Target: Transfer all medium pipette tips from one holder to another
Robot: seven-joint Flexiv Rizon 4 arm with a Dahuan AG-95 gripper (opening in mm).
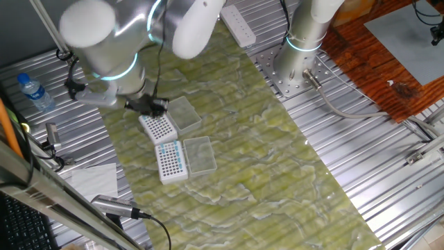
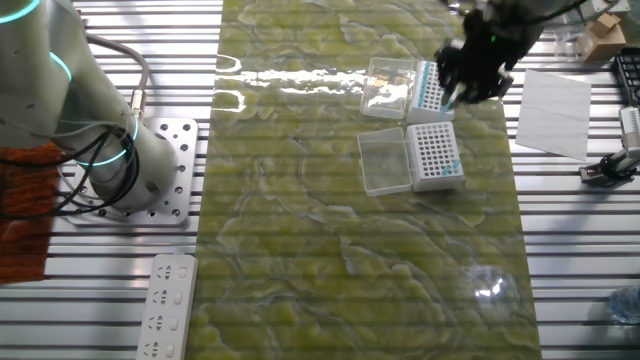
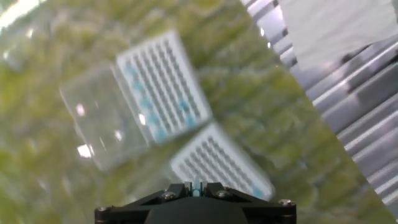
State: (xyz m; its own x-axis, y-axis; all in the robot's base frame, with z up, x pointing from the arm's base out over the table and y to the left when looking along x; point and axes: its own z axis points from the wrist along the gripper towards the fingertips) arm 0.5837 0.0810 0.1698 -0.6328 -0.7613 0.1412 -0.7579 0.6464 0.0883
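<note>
Tool [image 3: 196, 185] pinched on one light-blue tip [image 3: 197, 183], poised above the two holders.

From the hand view the fingers are drawn nearly together with the tip nipped between them, clear of the racks below. In one fixed view the tool hangs over the near-empty holder [image 1: 158, 128], whose grid shows mostly dark holes. Just beside that holder sits the second holder [image 1: 171, 161], where the medium pipette tips [image 1: 177, 158] show as blue dots along one side of the white grid. Each box has its clear lid [image 1: 200, 153] folded open beside it on the green-mottled surface [image 1: 277, 180]. A water bottle [image 1: 33, 92] stands well apart on the ribbed metal — nothing sits between tool and racks.
</note>
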